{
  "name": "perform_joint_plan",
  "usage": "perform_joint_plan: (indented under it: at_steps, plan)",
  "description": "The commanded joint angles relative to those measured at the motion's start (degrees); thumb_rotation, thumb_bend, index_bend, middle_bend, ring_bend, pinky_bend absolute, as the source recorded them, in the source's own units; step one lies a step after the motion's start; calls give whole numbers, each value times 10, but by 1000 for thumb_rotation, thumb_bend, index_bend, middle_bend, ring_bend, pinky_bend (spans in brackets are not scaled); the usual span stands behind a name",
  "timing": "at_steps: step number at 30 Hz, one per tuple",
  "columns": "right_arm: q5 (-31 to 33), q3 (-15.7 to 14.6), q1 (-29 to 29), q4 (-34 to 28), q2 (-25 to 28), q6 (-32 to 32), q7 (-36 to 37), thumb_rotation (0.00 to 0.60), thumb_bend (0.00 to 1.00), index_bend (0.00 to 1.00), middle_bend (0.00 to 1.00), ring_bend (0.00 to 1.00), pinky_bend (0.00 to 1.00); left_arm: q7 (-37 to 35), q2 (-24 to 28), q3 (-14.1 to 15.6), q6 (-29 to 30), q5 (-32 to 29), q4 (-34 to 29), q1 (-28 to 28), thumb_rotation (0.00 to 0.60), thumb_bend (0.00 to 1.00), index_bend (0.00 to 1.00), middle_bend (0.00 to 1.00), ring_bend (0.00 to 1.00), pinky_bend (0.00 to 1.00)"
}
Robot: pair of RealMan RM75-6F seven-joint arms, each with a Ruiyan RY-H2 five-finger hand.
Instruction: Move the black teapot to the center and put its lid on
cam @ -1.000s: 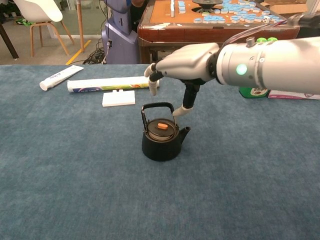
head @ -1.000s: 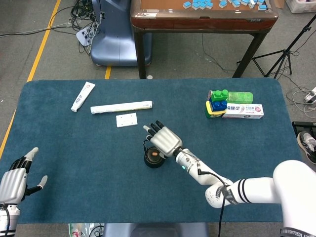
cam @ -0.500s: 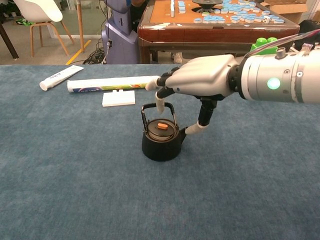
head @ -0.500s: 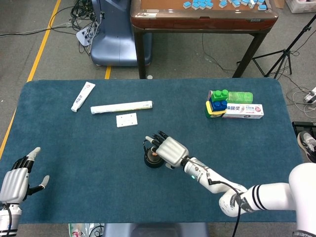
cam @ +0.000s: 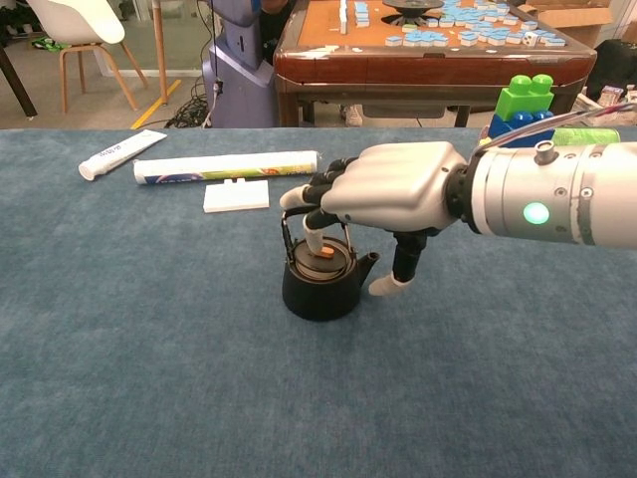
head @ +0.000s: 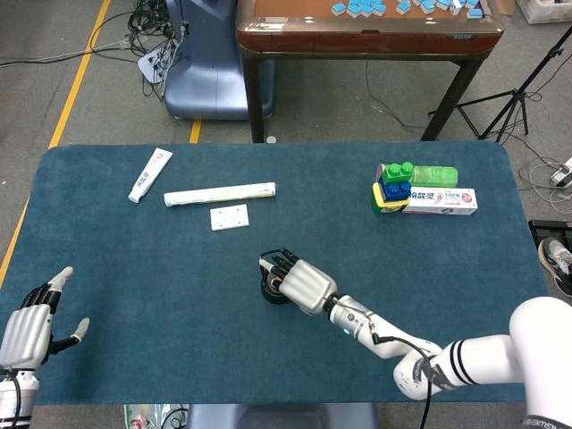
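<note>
Black teapot [cam: 320, 284] mid-surface, lid [cam: 320, 261] on, right hand [cam: 383, 191] palm-down above it, fingers [cam: 312, 237] reaching over its handle [cam: 287, 231], left hand [head: 25, 329] spread at near-left edge

The black teapot [cam: 320, 283] stood upright mid-table, spout right, handle raised, its orange-knobbed lid [cam: 320, 260] already seated.

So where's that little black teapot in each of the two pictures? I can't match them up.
Head view: the black teapot sits at the middle of the blue table, mostly hidden under the right hand.
Chest view: it stands just left of centre, the hand's fingers over its handle.
Shared landmark: the white card lying beyond the teapot.
</note>
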Motion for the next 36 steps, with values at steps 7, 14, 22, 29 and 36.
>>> perform_joint_plan:
  at_steps: [7, 14, 22, 29, 36]
  plan:
    - [15, -4, 3, 4, -12, -4, -29, 600, 263, 278, 0, 0, 0, -2, 0, 1, 0, 1, 1, 1, 600, 302, 63, 127, 138, 127]
    - [24, -4, 3, 3, -16, -3, -39, 600, 263, 278, 0, 0, 0, -5, 1, 0, 1, 1, 2, 1, 600, 301, 63, 127, 139, 127]
    - [9, 17, -21, -30, 25, 37, 0, 600, 263, 278, 0, 0, 0, -8, 1, -3, -1, -1, 6, -1, 600, 301, 63, 127, 138, 127]
    - [-4, 10, -76, -78, 94, 113, 17, 600, 263, 243, 1, 0, 0, -7, -1, -11, -10, -5, 10, -11, 600, 302, 63, 127, 138, 127]
    - [-16, -12, -161, -101, 146, 202, 49, 600, 263, 140, 15, 0, 0, -2, -4, -19, -16, -11, 17, -19, 600, 301, 63, 127, 138, 127]
